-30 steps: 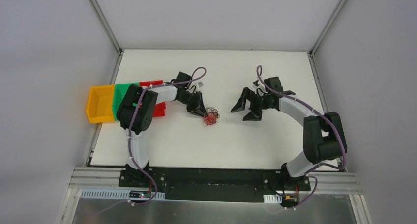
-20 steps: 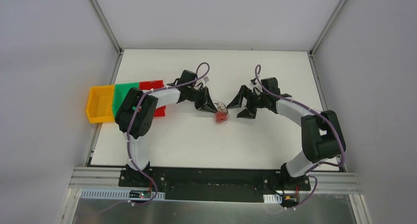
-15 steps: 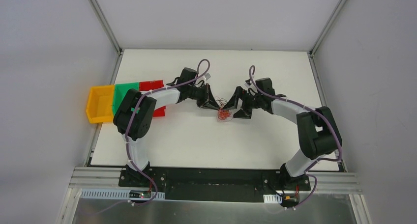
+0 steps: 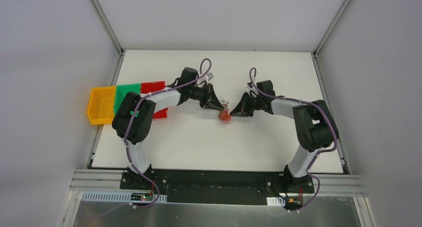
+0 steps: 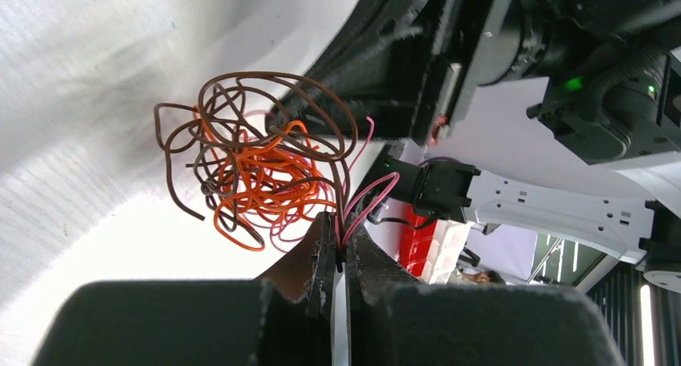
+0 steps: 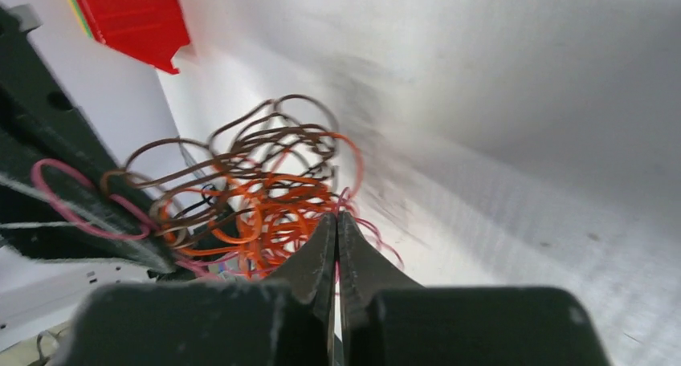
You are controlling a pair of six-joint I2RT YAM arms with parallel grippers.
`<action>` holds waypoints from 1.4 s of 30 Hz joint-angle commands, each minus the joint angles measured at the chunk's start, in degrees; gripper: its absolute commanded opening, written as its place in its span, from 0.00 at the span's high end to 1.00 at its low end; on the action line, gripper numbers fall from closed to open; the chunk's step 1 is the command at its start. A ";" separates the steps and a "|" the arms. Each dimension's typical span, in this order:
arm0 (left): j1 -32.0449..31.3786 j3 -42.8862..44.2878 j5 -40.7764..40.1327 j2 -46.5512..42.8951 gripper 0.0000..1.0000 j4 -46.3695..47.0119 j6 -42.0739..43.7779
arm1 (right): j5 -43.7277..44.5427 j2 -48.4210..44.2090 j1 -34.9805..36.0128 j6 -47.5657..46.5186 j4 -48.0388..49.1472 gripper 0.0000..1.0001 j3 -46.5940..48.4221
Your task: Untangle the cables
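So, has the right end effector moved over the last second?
Yes. The right end effector has shifted left, down toward the table and away from its right edge, reaching the cables.

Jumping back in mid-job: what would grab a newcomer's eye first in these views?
A small clump of the cables, orange, pink and dark brown curls, is caught between two arm tips meeting mid-table. The left gripper is shut on strands at one side, and the right gripper looks shut on strands at the other. A row of bins, yellow, green and red, lines the left edge of the table.
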 commanded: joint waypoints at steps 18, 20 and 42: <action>-1.03 9.30 13.76 -12.30 1.00 -8.66 10.88 | -9.50 -16.62 -8.58 -8.03 -8.87 0.14 1.07; -1.52 10.42 14.55 -11.98 1.00 -8.64 10.95 | -11.27 -16.30 -7.50 -4.30 -4.01 0.11 1.49; -1.85 18.25 21.09 -8.95 1.00 0.15 1.35 | -18.98 -13.90 -1.60 31.17 35.08 1.00 -0.44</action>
